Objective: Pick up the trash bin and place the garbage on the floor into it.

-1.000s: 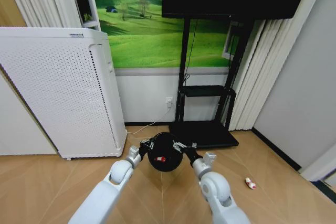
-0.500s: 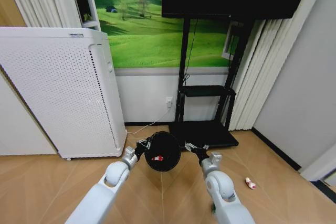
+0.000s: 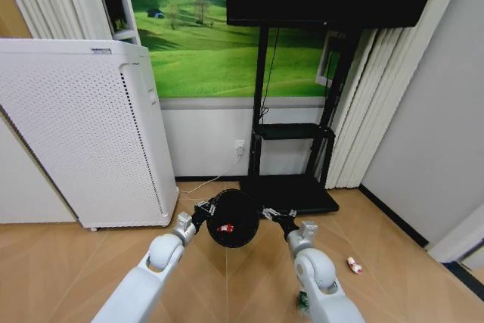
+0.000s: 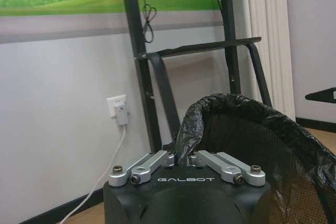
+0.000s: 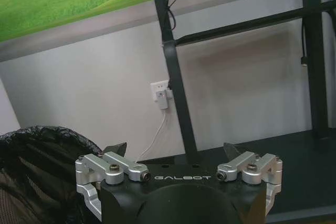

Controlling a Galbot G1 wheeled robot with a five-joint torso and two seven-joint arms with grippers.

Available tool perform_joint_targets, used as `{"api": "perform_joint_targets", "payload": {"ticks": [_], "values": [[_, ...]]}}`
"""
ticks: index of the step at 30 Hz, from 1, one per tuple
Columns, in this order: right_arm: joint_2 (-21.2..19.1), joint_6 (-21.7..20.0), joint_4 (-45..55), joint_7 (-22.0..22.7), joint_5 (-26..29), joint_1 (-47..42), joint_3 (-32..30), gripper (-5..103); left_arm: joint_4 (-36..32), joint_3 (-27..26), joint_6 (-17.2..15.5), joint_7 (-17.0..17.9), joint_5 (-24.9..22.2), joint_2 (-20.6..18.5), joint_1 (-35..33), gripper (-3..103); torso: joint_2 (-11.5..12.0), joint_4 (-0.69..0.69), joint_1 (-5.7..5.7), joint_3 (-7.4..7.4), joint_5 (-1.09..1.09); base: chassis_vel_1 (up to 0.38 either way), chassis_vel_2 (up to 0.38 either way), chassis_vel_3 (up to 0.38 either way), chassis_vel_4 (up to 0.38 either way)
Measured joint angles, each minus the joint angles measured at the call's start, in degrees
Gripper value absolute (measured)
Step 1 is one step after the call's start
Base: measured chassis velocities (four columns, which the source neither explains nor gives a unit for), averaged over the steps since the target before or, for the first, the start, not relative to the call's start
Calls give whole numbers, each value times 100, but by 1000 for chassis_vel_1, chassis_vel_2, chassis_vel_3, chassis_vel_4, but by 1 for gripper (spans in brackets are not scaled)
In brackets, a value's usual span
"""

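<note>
The small black round mesh trash bin (image 3: 234,218) with a crinkled black liner hangs above the wooden floor (image 3: 76,262), before the black TV stand's base (image 3: 291,194). The left tool (image 3: 203,210) is clenched on the bin's lined rim, its fingers (image 4: 157,159) pinching the plastic. The right tool (image 3: 274,215) sits just beside the bin's opposite side, released, its fingers (image 5: 116,148) spread and grasping nothing. Inside the bin lies a red piece of garbage (image 3: 225,227). A red-and-white piece (image 3: 353,265) lies on the floor near the right wall, and a green-labelled bottle (image 3: 302,301) peeks from behind the right arm.
</note>
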State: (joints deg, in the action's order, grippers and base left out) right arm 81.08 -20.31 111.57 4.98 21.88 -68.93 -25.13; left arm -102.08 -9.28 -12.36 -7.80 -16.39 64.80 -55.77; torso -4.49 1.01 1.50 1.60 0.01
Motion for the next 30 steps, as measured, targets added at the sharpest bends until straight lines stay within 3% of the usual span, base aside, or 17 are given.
{"api": "perform_joint_targets", "payload": {"ticks": [8, 14, 21, 24, 30], "values": [[0, 36, 2, -8, -3, -36, 25, 100, -25, 12, -8, 9, 21, 13, -40, 7, 0, 1, 0, 1, 1, -235, -243, 238, 248], [-8, 169, -18, 4, -319, -325, 139, 100, -44, 23, -22, 17, 19, 27, -32, 7, 0, 4, 0, 0, 0, -166, -184, 165, 159], [24, -268, 267, 751, -178, -947, 304, 100, -56, -41, -28, 8, 17, 25, -38, 7, 0, -3, 0, 0, -1, 28, 17, -8, -13], [-19, -780, 802, 1347, 270, -1212, 365, 100, -65, -96, -27, -4, 18, 31, -42, 7, 0, -2, 0, 0, -2, 38, 40, -26, -17], [-117, -1282, 1202, 2032, 682, -1301, 460, 100, -110, -139, -11, -52, 24, 54, -72, 7, 0, 1, 0, -1, -1, 0, 0, 0, 0]]}}
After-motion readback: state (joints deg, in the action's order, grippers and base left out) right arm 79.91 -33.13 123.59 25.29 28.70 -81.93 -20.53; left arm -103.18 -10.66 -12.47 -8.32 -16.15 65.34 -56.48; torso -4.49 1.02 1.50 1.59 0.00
